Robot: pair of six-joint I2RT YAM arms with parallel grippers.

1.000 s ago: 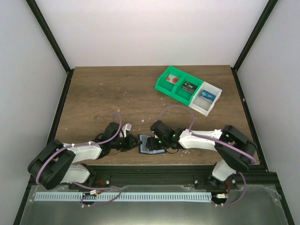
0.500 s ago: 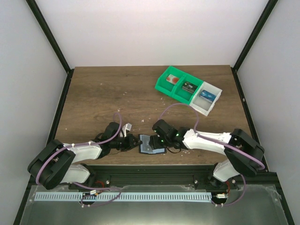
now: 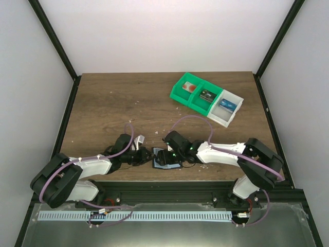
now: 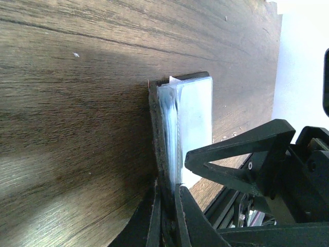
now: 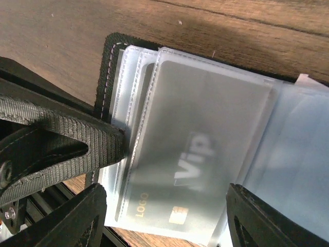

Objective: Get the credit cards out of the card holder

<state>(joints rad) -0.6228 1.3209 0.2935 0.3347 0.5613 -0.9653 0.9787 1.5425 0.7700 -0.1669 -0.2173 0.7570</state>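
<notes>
At the near edge of the worktop (image 3: 113,103) the card holder (image 3: 165,160) lies open and flat, sleeves up, its long axis running left to right between the arms. The jaws of the left gripper (image 4: 167,193) are clenched on its black left edge. The jaws of the right gripper (image 5: 164,194) are released, straddling a sleeved card (image 5: 205,128).

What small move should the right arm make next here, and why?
Probably lower the right gripper and close on the near edge of the VIP card to start sliding it out. Its jaws stand open astride the card, holding nothing, while the left gripper is shut on the black edge of the card holder, anchoring it.
</notes>
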